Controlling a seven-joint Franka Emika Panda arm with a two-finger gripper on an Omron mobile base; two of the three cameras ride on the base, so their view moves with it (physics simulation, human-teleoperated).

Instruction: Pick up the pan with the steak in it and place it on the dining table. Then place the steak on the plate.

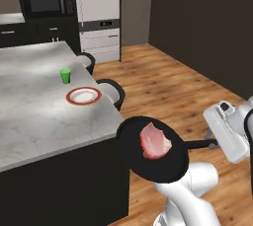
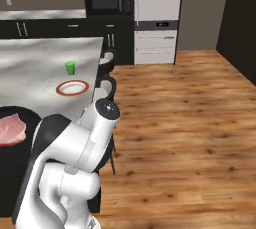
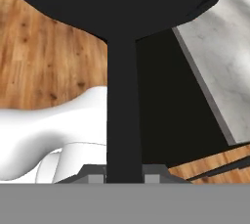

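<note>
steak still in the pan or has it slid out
In the pan. The steak lies on the floor of the pan, which the pincer holds by its handle, off the corner of the dining table.

Matt black pan showing no shine, marbled stone dining table gleaming softly, wooden floor looking glossy
</note>
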